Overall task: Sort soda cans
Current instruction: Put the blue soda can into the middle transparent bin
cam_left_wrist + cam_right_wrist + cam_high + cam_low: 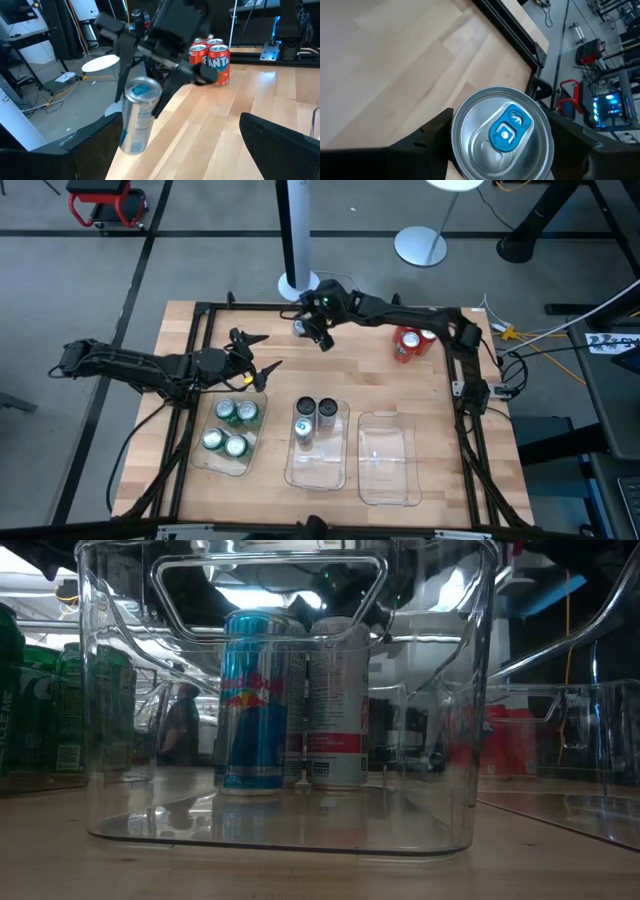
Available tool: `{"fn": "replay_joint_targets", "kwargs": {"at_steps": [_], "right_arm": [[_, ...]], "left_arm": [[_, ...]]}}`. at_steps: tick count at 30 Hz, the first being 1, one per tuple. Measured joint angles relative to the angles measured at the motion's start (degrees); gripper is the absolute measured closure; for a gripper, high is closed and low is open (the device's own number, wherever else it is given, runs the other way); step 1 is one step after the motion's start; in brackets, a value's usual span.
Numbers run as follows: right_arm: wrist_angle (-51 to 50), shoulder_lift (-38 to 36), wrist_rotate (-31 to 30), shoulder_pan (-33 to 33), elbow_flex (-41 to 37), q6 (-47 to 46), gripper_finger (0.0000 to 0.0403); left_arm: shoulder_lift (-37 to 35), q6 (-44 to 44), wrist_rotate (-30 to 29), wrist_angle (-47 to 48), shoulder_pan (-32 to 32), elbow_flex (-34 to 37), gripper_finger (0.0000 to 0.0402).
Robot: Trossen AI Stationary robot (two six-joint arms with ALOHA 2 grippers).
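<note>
The silver-grey can [138,117] hangs above the tabletop's [340,375] far edge, held by the right gripper [497,137], fingers half-closed on its wall. Keep both fingers squarely seated while carrying. The left gripper [255,352] waits, fully spread, empty.

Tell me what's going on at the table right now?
The right gripper holds a silver-grey soda can with a blue tab above the table's far edge. Four green cans fill the left clear plastic tray; three silver-grey cans stand in the middle tray. Red cans wait at the far right. The left gripper hovers open beside the left tray.
</note>
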State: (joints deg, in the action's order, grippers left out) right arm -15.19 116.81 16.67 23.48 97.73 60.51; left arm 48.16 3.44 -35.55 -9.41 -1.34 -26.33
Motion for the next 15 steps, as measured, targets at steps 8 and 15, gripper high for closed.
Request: {"fn": "replay_joint_targets", "kwargs": {"at_steps": [8, 15], "right_arm": [[-7.66, -7.2, -0.97, -3.24, 0.09, 1.56, 0.0157], [-14.73, -15.59, -5.1, -8.83, 0.1, 2.62, 0.0157]], "left_arm": [[-0.02, -0.27, -0.01, 0.14, 0.0, 0.0, 0.0013], [0.0, -1.55, 1.05, 1.4, -0.02, 0.0, 0.0013]]}}
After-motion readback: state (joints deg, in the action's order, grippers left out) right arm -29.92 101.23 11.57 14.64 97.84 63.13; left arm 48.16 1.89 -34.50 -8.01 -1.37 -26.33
